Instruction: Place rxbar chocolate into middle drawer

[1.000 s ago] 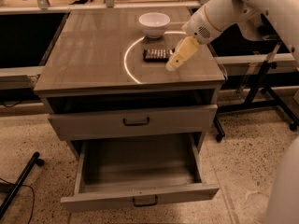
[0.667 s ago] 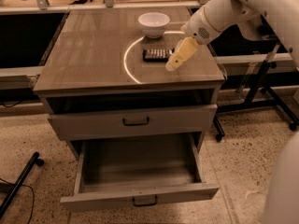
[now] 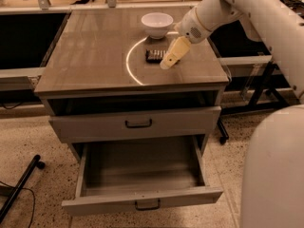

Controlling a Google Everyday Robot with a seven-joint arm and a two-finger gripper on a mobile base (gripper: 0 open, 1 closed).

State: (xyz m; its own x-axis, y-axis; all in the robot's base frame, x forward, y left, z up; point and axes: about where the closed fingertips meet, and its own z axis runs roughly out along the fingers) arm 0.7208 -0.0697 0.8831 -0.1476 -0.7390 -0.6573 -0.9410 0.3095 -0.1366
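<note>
A grey-beige cabinet is seen from above, its top serving as a table (image 3: 90, 56). A white bowl (image 3: 157, 23) is set near the far edge. The rxbar chocolate (image 3: 154, 56) lies flat on the table at the bowl's 6 o'clock, near it. The claw (image 3: 170, 61) is lowered at the bar's 3 o'clock end; whether it is released or clenched cannot be told. Below, the middle drawer (image 3: 95, 204) is pulled open, at 6 o'clock of the closed upper drawer front (image 3: 95, 126).

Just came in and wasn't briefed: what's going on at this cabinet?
The robot's arm reaches over the cabinet top, with its gripper low at the right end of the rxbar chocolate, which lies flat just nearer the camera than the white bowl. The middle drawer below stands pulled open with nothing visible inside, so the bar is not in yet.
</note>
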